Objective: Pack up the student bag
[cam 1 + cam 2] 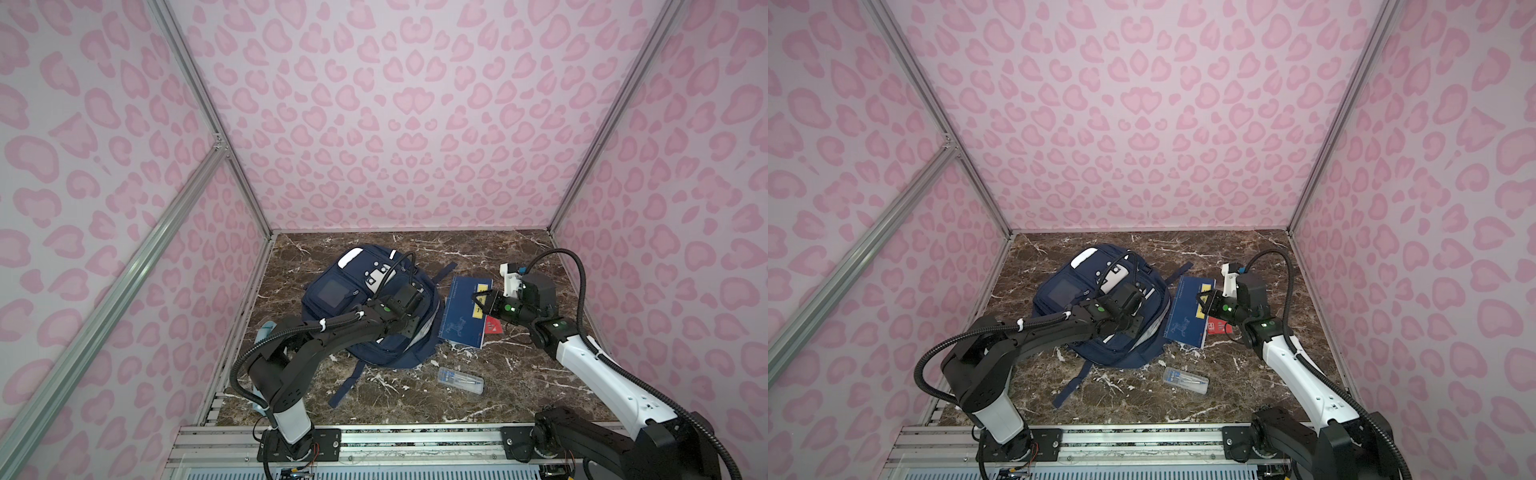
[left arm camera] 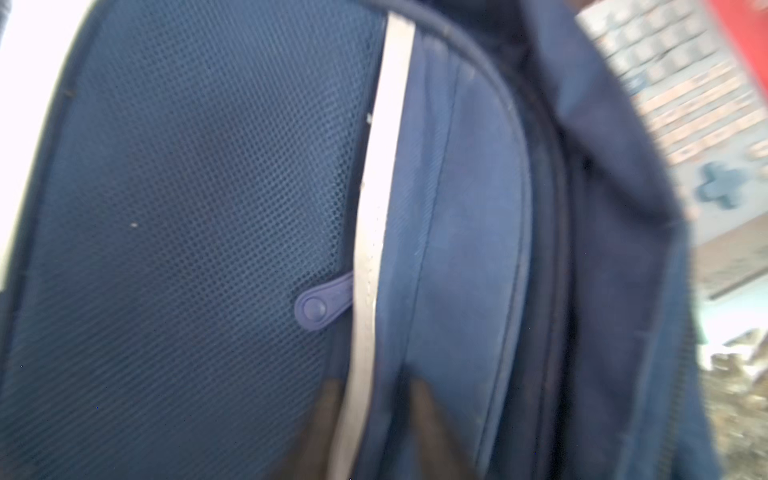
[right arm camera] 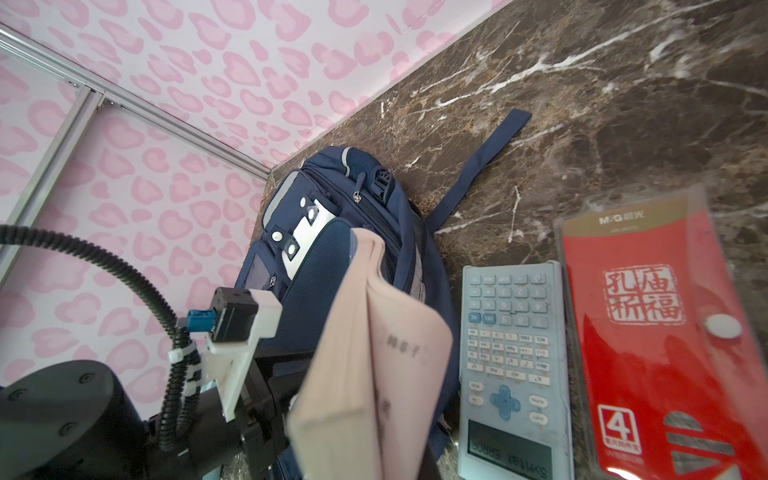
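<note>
Student bag [image 1: 332,291] lies flat on the counter [image 1: 519,374], left of centre. Left gripper [image 2: 372,415] jaws look pinched on its white-striped edge. Right gripper [image 1: 478,301] jaws are clamped on the navy book [image 1: 461,320]. Loading step, I reckon. Next up: lift that edge to open the bag, then slide the book in.

- red pouch [image 3: 648,374]: "m&g" with 晨光 on its gold-brown top strip; a square seal reading 孔庙祈福; a boxed "4".
- calculator [image 3: 513,365]: screen reads "syntax error"; keys marked "ac" and "del".

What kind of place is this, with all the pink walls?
Probably a robot test booth: pink spotted panels on a metal frame, a marble-look tabletop, and two robot arms bolted to a rail at its edge.
</note>
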Robot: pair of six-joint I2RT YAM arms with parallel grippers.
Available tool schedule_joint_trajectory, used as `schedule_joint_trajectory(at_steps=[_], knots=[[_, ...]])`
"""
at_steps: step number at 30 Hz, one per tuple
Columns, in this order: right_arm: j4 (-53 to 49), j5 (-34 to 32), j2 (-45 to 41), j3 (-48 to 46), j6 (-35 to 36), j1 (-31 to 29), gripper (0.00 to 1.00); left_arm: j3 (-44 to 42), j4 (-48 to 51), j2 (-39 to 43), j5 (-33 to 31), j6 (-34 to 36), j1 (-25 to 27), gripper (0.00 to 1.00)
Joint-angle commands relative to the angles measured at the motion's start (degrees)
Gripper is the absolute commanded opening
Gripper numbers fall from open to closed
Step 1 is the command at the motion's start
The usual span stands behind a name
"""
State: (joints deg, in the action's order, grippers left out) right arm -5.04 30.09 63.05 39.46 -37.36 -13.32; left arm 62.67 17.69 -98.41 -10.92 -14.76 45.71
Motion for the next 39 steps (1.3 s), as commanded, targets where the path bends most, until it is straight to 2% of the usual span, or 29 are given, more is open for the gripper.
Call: schedule_joint_trajectory(at_steps=[1,4,8,12,13,16,18,21,29,31,32,34,35,37,39], knots=[[4.52,1.03,-0.12,-1.45,-1.71,-1.16,0.0,1.43,0.1,2.21,0.9,0.24,-1.77,0.04],[7.29,-0.93,-0.67,-2.84,-4.58,-4.11,0.0,2.99,1.59,5.44,2.04,-0.09,-4.33,0.04],[17.68,-4.45,-1.37,-7.85,-14.62,-8.32,0.0,4.21,2.05,10.94,4.41,-0.94,-6.28,0.04],[21.19,-6.76,0.7,-8.03,-20.77,-11.28,0.0,5.78,3.87,14.39,6.03,-2.57,-7.98,0.04],[24.82,-6.1,2.15,-8.46,-23.52,-12.01,0.0,5.88,3.71,15.33,7.21,-2.8,-8.46,0.04],[37.55,-6.12,8.38,-9.28,-30.33,-15.44,0.0,6.09,3.52,17.2,9.33,-3.24,-9.39,0.04],[38.77,-6.79,14.09,-6.18,-30.57,-17.02,0.0,5.97,3.39,18.5,9.29,-3.79,-9.82,0.04],[46.44,-8.91,24.13,-2.54,-33.2,-18.73,0.0,6.2,2.3,20.09,12.76,-4.64,-11.31,0.04],[61.75,-16.32,48.02,12.61,-40.02,-25.53,0.0,8.04,2.41,20.81,15.68,-5.36,-14.48,0.04],[61.18,-18.28,52.36,16.66,-40.78,-26.41,0.01,8.12,2.34,20.39,16.82,-5.43,-14.51,0.04],[59.59,-19.33,54.76,19.1,-40.71,-26.94,0.13,8.18,2.4,20.21,16.73,-5.45,-14.45,0.04],[60.48,-19.05,59.17,23.36,-40.73,-27.54,0.46,8.21,2.32,19.94,16.55,-5.53,-14.68,0.04],[58.11,-18.09,60.5,25.67,-40.66,-27.63,0.55,8.09,2.17,19.86,16.09,-5.64,-14.89,0.04],[55.86,-16.26,60.7,26.31,-40.06,-27.73,0.64,7.91,2.04,19.51,14.83,-6.87,-15.26,0.04],[54.89,-15.67,57.51,21.91,-38.44,-27.49,0.7,7.5,1.49,19.08,14.86,-7.85,-15.39,0.04]])
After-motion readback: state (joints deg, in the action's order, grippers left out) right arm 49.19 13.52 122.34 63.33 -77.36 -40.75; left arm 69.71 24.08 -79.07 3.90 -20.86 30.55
